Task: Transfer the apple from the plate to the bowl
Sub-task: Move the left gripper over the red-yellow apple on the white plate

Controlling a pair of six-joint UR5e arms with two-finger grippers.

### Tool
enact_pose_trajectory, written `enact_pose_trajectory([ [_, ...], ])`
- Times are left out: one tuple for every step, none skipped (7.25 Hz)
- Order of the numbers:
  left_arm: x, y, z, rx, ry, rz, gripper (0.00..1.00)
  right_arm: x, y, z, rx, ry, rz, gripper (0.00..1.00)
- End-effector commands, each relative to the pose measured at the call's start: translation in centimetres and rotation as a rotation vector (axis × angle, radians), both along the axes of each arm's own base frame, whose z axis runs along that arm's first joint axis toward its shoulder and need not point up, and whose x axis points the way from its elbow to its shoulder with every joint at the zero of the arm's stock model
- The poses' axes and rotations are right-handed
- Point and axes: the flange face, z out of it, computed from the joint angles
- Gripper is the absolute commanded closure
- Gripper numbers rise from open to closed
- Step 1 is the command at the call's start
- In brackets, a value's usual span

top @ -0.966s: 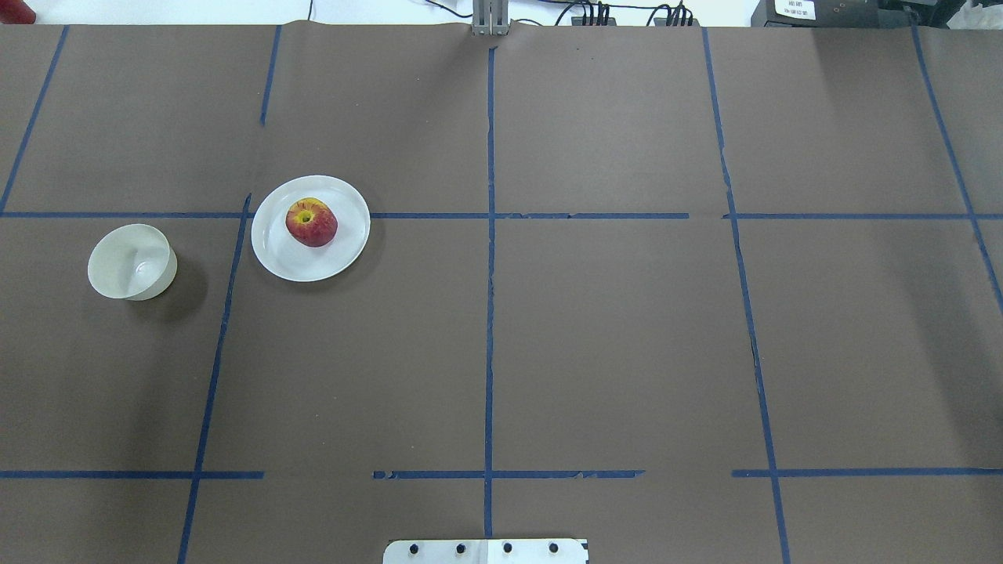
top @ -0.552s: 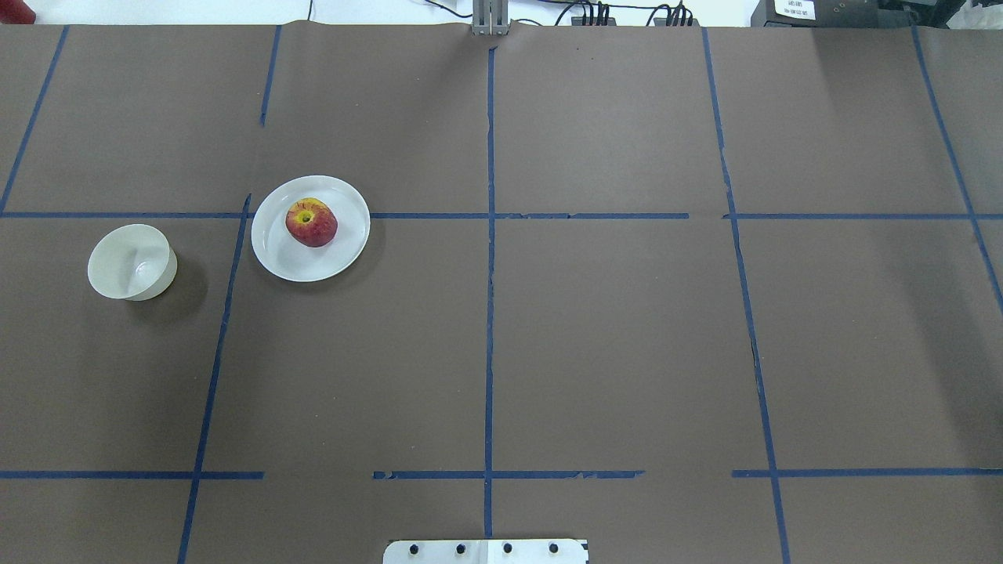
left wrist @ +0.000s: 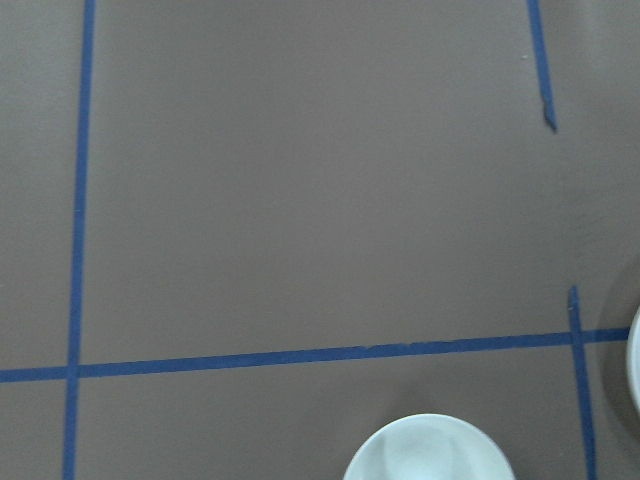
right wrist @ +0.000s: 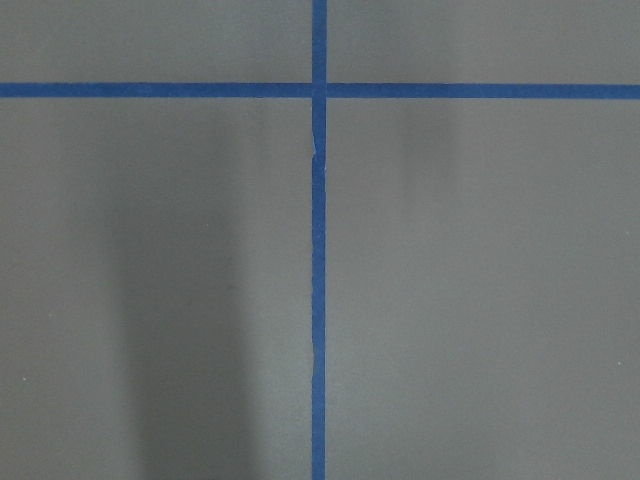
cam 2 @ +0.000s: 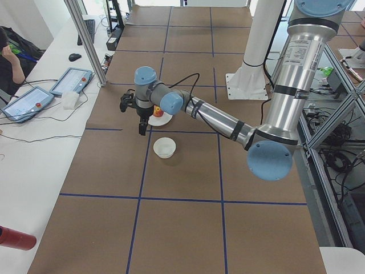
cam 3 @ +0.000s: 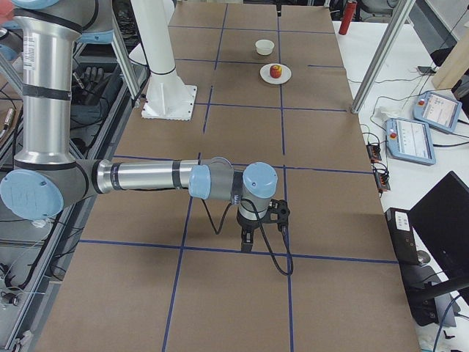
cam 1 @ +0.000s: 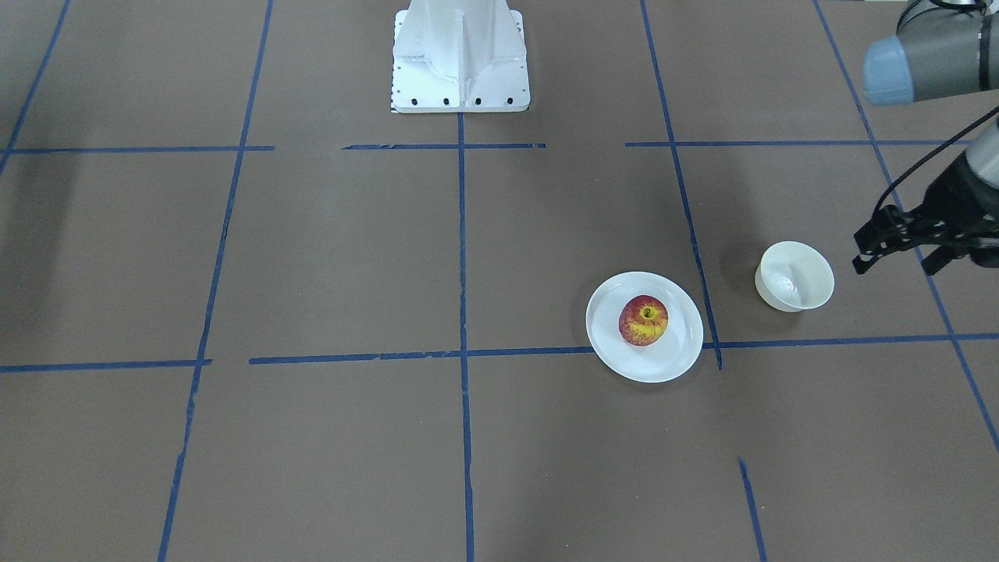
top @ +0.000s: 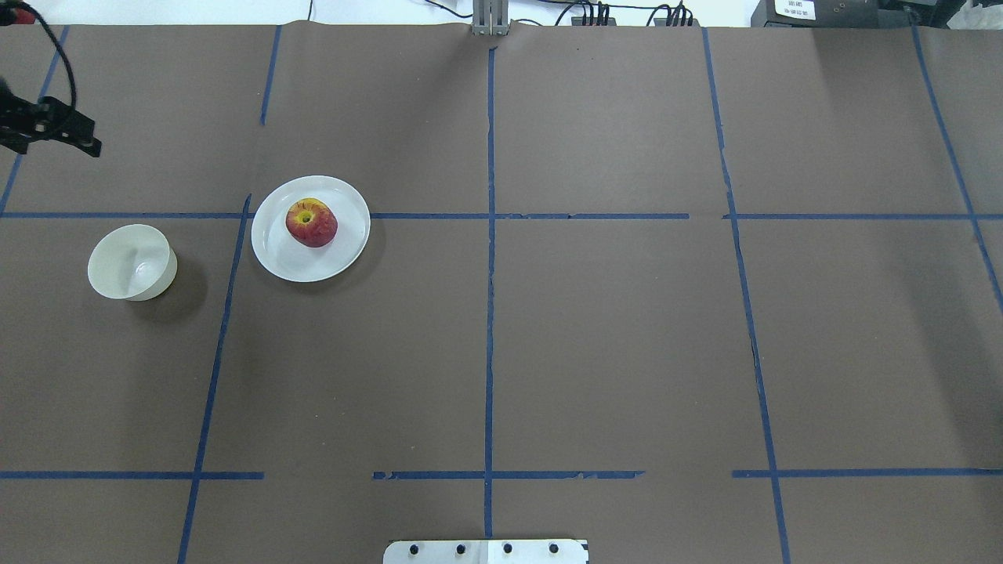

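Lying on the plate (top: 345, 252) near the left edge of the table (top: 619, 345), the apple (top: 312, 222) has not yet been lifted, and the bowl (top: 129, 258), apart from the plate and nearer that edge, is seen empty, so the whole transfer is judged undone. The left gripper (cam 1: 897, 261) is held toward the far left corner, fingers spread on nothing; the right gripper (cam 3: 264, 233) is hung by the right edge, and it is open. The brown table is gridded with blue tape (top: 490, 313), and a white bench (cam 3: 363, 51) with pendants (cam 3: 412, 139) is seen past the far edge.
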Motion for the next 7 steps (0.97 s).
enact_pose_trajectory([
  [9.1, -1.9, -6.0, -0.12, -0.001, 0.019, 0.0, 0.0, 0.0, 0.0, 0.001, 0.0, 0.0, 0.0],
  [11.5, -2.3, -5.9, -0.15, 0.001, 0.019, 0.0, 0.0, 0.0, 0.0, 0.001, 0.0, 0.0, 0.0],
  [14.5, -2.1, -5.6, -0.17, 0.013, 0.024, 0.0, 0.0, 0.0, 0.0, 0.001, 0.0, 0.0, 0.0],
  [16.7, -1.6, -5.3, -0.184, 0.043, 0.007, 0.0, 0.0, 0.0, 0.0, 0.0, 0.0, 0.0, 0.0],
  [18.8, -2.0, -5.6, -0.201, 0.053, 0.002, 0.0, 0.0, 0.0, 0.0, 0.001, 0.0, 0.0, 0.0],
  [21.3, -3.1, -5.6, -0.214, 0.052, 0.006, 0.0, 0.0, 0.0, 0.0, 0.001, 0.0, 0.0, 0.0],
  [21.9, -3.7, -5.1, -0.204, 0.076, -0.003, 0.0, 0.0, 0.0, 0.0, 0.001, 0.0, 0.0, 0.0],
])
